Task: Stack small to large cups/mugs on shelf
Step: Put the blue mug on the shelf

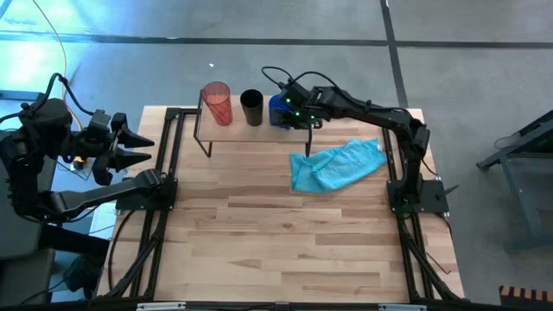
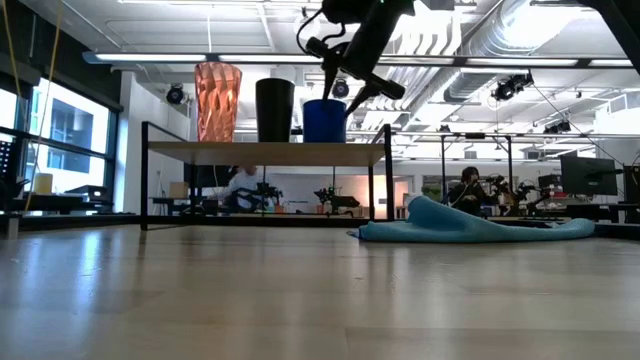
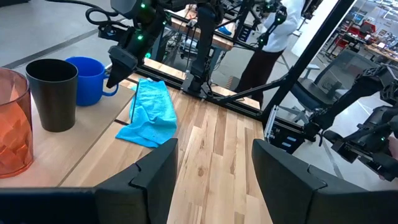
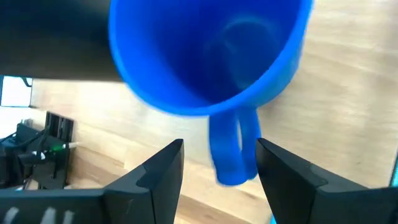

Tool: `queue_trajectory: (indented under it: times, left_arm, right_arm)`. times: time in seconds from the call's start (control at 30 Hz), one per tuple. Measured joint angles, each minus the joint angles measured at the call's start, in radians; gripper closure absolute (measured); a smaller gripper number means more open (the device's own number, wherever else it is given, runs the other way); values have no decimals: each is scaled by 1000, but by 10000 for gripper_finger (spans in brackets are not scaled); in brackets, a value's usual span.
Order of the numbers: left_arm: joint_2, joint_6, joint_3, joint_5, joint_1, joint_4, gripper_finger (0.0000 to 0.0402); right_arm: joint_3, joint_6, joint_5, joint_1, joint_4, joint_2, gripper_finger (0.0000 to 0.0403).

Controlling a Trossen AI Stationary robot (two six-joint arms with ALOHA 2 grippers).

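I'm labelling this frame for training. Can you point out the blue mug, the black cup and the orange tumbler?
blue mug [image 3: 87,79]: left wrist view, on its outer wall.
black cup [image 2: 275,110]: low view, mid-body.
orange tumbler [image 1: 218,104]: high view, on its side wall.

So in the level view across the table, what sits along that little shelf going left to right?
Orange-red tumbler → black cup → blue mug, with the right arm's fingers at the mug, all on the shelf.
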Motion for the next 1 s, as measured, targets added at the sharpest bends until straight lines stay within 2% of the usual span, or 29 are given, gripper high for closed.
queue_trajectory:
  times: [0.73, 1.0]
  left_arm:
    - [0, 0, 0, 0, 0, 1, 208]
    - [0, 0, 0, 1, 0, -1, 208]
  right_arm:
    - [0, 0, -27, 24, 41, 0, 213]
    - [0, 12, -6, 24, 40, 0, 213]
